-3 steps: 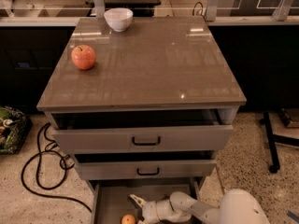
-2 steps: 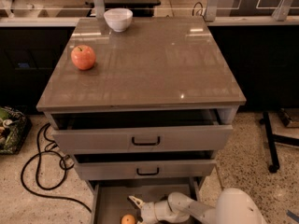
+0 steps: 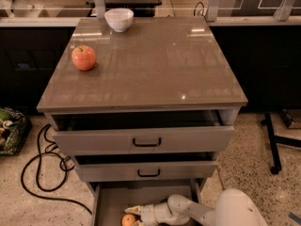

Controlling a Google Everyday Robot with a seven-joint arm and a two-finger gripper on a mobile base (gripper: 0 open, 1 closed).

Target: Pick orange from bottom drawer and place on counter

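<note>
Orange in colour, the orange (image 3: 128, 219) lies in the open bottom drawer (image 3: 110, 202), below the counter's (image 3: 155, 65) front edge. The gripper (image 3: 133, 214) is beside it with jaws apart. This looks like the grasping step. Next it should finish closing on the fruit and lift.

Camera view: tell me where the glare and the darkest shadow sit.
In the camera view, glare patches streak the counter near its far edge; the bottom drawer lies dim, with the gripper beside the orange at the frame's lower edge.
</note>
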